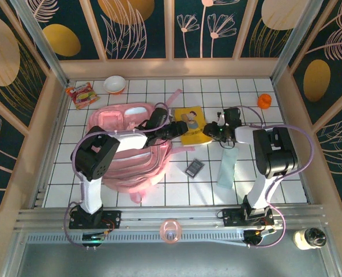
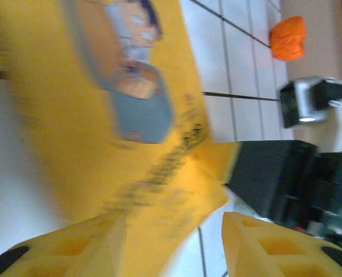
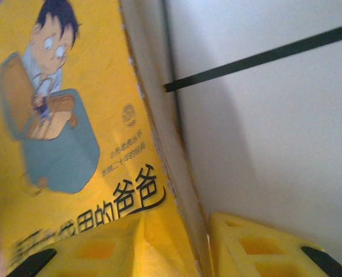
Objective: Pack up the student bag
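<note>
The student bag, a big pink backpack, lies on the white tiles left of centre with the left arm stretched over it. Right of it lies a yellow picture book with a cartoon boy on its cover. My right gripper grips the book's right edge: in the right wrist view its yellow fingers are shut on the cover and pages. My left gripper is at the book's left side. Its fingers stand open, with a corner of the book between them.
A dark calculator and a pale green case lie on the tiles in front of the book. An orange item sits at the back right, a bowl and a snack packet at the back left. A pink ring rests on the front rail.
</note>
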You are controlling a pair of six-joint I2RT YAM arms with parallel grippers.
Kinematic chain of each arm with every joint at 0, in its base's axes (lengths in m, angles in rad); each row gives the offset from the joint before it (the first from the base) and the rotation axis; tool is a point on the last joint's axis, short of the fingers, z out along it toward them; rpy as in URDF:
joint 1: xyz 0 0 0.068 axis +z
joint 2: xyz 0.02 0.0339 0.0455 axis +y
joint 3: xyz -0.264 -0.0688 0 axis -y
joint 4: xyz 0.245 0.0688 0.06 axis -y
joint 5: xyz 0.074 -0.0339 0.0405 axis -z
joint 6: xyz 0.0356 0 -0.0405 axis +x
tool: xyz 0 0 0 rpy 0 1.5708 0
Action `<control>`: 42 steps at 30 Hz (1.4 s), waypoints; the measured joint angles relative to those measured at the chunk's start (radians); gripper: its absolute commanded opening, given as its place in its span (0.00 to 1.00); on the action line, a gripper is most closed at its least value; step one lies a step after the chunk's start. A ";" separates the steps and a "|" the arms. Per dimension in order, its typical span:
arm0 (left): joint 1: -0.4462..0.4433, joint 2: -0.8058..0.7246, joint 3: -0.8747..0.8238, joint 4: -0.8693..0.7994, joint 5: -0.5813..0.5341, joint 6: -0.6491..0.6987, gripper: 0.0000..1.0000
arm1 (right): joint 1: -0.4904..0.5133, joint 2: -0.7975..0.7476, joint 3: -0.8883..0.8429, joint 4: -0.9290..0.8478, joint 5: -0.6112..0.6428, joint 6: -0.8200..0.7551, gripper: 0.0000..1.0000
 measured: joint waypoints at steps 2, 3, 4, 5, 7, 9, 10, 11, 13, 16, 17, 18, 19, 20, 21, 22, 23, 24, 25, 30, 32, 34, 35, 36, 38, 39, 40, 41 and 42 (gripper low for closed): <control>0.000 -0.030 -0.019 0.011 0.002 0.000 0.47 | 0.046 0.018 0.015 0.018 -0.029 0.008 0.33; 0.000 -0.040 -0.029 0.014 0.001 0.000 0.47 | 0.072 0.027 0.022 0.021 -0.035 0.014 0.33; 0.000 -0.052 -0.044 0.014 -0.003 0.002 0.48 | 0.095 0.036 0.027 0.026 -0.040 0.015 0.33; 0.003 -0.062 -0.056 0.011 -0.006 0.006 0.48 | 0.106 0.038 0.034 0.027 -0.052 0.022 0.33; 0.008 -0.081 -0.076 -0.014 -0.022 0.020 0.49 | 0.129 0.053 0.045 0.028 -0.063 0.028 0.33; 0.018 -0.103 -0.086 -0.054 -0.048 0.043 0.50 | 0.138 0.061 0.060 0.021 -0.063 0.038 0.33; 0.023 -0.117 -0.087 -0.078 -0.066 0.058 0.50 | 0.142 0.064 0.065 0.015 -0.058 0.041 0.33; 0.029 -0.129 -0.087 -0.098 -0.082 0.073 0.51 | 0.142 0.064 0.067 0.010 -0.055 0.045 0.33; 0.045 -0.145 -0.087 -0.126 -0.095 0.102 0.50 | 0.142 0.066 0.069 0.006 -0.050 0.048 0.33; 0.067 -0.138 -0.083 -0.170 -0.121 0.140 0.50 | 0.143 0.066 0.075 -0.008 -0.036 0.050 0.35; 0.074 -0.131 -0.084 -0.185 -0.137 0.151 0.50 | 0.144 0.066 0.078 -0.013 -0.032 0.051 0.38; 0.082 -0.126 -0.087 -0.194 -0.146 0.159 0.50 | 0.145 0.064 0.080 -0.017 -0.029 0.054 0.38; 0.090 -0.121 -0.094 -0.203 -0.159 0.167 0.50 | 0.148 0.061 0.080 -0.019 -0.024 0.055 0.38; 0.098 -0.117 -0.100 -0.210 -0.162 0.176 0.50 | 0.151 0.059 0.080 -0.021 -0.014 0.056 0.38; 0.105 -0.117 -0.105 -0.215 -0.168 0.185 0.50 | 0.152 0.057 0.080 -0.021 -0.010 0.056 0.38; 0.111 -0.118 -0.109 -0.218 -0.179 0.195 0.51 | 0.153 0.056 0.080 -0.021 -0.007 0.058 0.38; 0.117 -0.120 -0.116 -0.219 -0.192 0.206 0.51 | 0.153 0.056 0.080 -0.021 -0.006 0.064 0.38; 0.125 -0.124 -0.123 -0.219 -0.204 0.216 0.51 | 0.153 0.056 0.080 -0.021 -0.006 0.068 0.37; 0.133 -0.130 -0.133 -0.222 -0.218 0.227 0.52 | 0.153 0.056 0.080 -0.020 -0.006 0.072 0.36; 0.179 -0.151 -0.151 -0.261 -0.280 0.279 0.51 | 0.152 0.056 0.080 -0.028 0.008 0.086 0.26; 0.187 -0.156 -0.151 -0.273 -0.285 0.297 0.50 | 0.152 0.056 0.080 -0.029 0.013 0.091 0.24; 0.190 -0.164 -0.147 -0.288 -0.282 0.307 0.51 | 0.152 0.056 0.080 -0.028 0.016 0.091 0.24; 0.188 -0.166 -0.135 -0.303 -0.277 0.313 0.51 | 0.152 0.056 0.080 -0.028 0.016 0.092 0.23; 0.185 -0.166 -0.120 -0.316 -0.273 0.320 0.51 | 0.152 0.056 0.080 -0.028 0.016 0.092 0.23; 0.174 -0.166 -0.072 -0.352 -0.266 0.335 0.53 | 0.152 0.056 0.080 -0.028 0.016 0.094 0.23; 0.167 -0.164 -0.048 -0.363 -0.266 0.342 0.53 | 0.152 0.056 0.080 -0.028 0.016 0.094 0.22; 0.158 -0.160 -0.017 -0.370 -0.266 0.348 0.53 | 0.152 0.056 0.080 -0.029 0.016 0.094 0.22; 0.151 -0.153 0.013 -0.375 -0.266 0.352 0.53 | 0.152 0.056 0.080 -0.029 0.016 0.094 0.22; 0.146 -0.143 0.039 -0.377 -0.266 0.356 0.53 | 0.152 0.056 0.080 -0.029 0.017 0.094 0.22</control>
